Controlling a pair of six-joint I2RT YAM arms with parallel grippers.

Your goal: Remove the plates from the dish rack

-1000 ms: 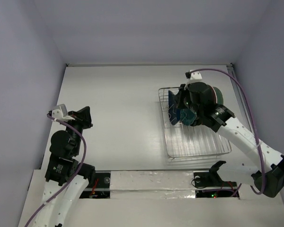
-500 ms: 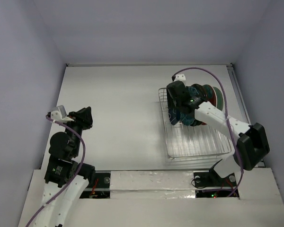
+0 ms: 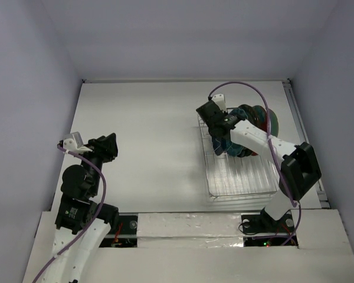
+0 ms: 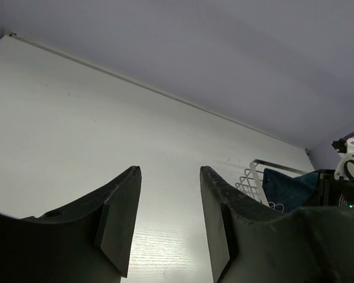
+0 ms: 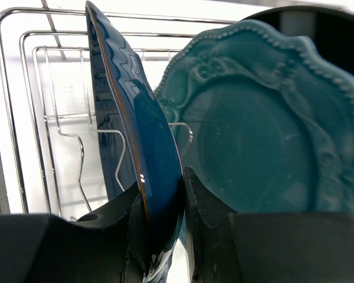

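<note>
Now one dark blue plate tight in right gripper; left gripper wide, empty.

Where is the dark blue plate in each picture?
Top camera: the dark blue plate stands right of centre, at the left end of the row in the rack.
Left wrist: far right edge, probably the dark blue plate, just behind the rack corner.
Right wrist: the dark blue plate is centre-left, edge-on, squeezed between the black fingers.
Shared landmark: the silver wire rack.
</note>
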